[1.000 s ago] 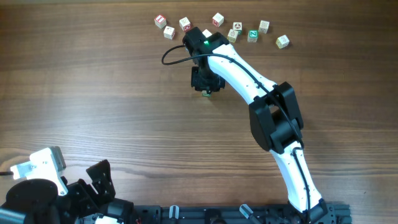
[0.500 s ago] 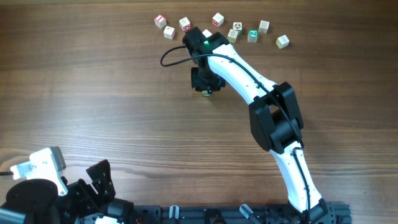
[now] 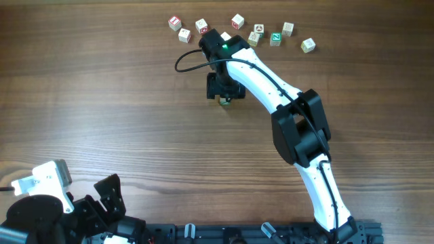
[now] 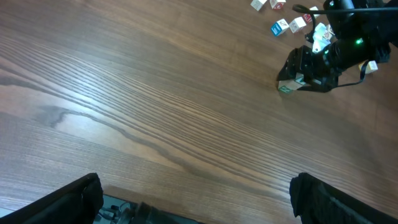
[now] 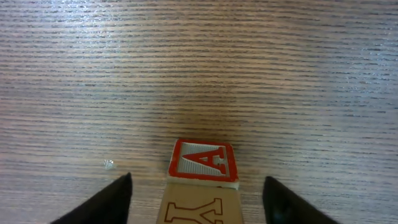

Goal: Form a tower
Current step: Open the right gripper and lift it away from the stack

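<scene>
From overhead the tower [image 3: 223, 101] is almost wholly covered by the right arm [image 3: 268, 85], only a sliver with green print showing. In the right wrist view its lower block [image 5: 196, 211] runs off the bottom edge, the letter Y cut short, and the right fingers [image 5: 106, 202] show only as dark, blurred tips. The left fingers [image 4: 62, 199] are likewise cropped at the bottom. The loose blocks [image 3: 259, 30] near the far edge of the surface [image 3: 102, 102] are too small for their prints to be read.
</scene>
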